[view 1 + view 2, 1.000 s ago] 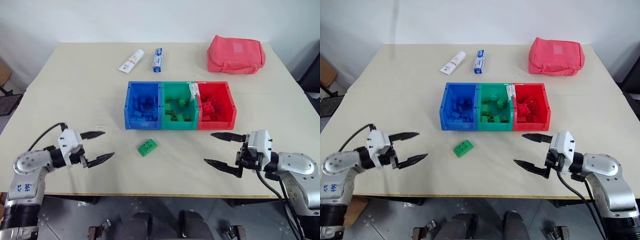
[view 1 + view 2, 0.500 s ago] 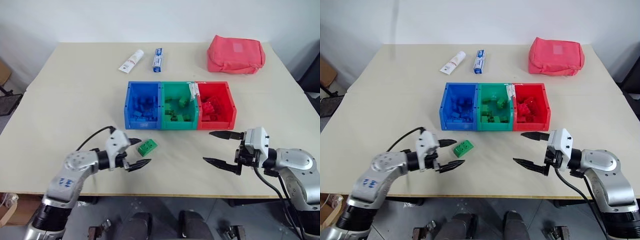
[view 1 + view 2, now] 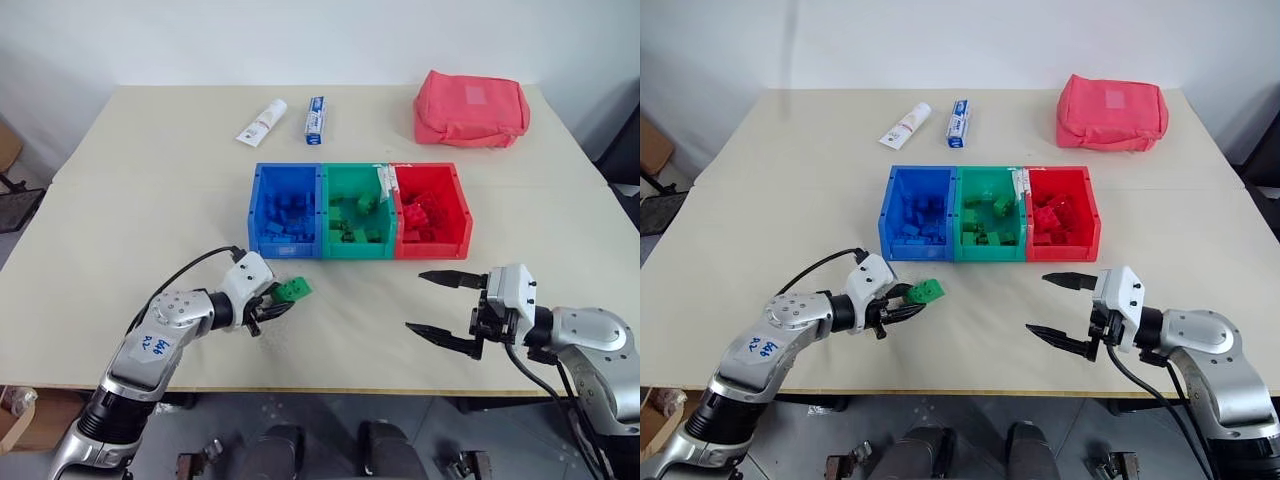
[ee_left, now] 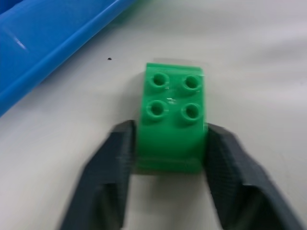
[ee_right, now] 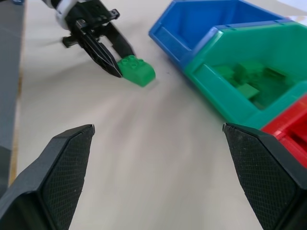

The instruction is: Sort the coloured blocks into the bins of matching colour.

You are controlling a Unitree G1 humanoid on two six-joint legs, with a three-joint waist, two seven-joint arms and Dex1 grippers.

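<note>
Left pincer, head views: the left gripper (image 3: 280, 300) is clamped on the green block (image 3: 294, 290), which sits on the table (image 3: 150, 190) just in front of the blue bin (image 3: 285, 212).
Right pincer, head views: the right gripper (image 3: 438, 306) hangs over the table's near right part, fingers spread wide with nothing between them, in front of the red bin (image 3: 432, 212).
Bins, head views: blue, green bin (image 3: 359, 212) and red stand joined in a row at mid-table, each holding bricks of its own colour.
Far side, head views: a toothpaste tube (image 3: 262, 122), a small blue-white box (image 3: 316, 119) and a red-pink pouch (image 3: 471, 108).
Left wrist view: both black fingers (image 4: 108, 177) press the sides of the studded green block, four studs up; the blue bin's wall is near.
Right wrist view: two fingers (image 5: 62, 163) far apart; beyond them the other pincer grips the green block beside the blue and green bins.
</note>
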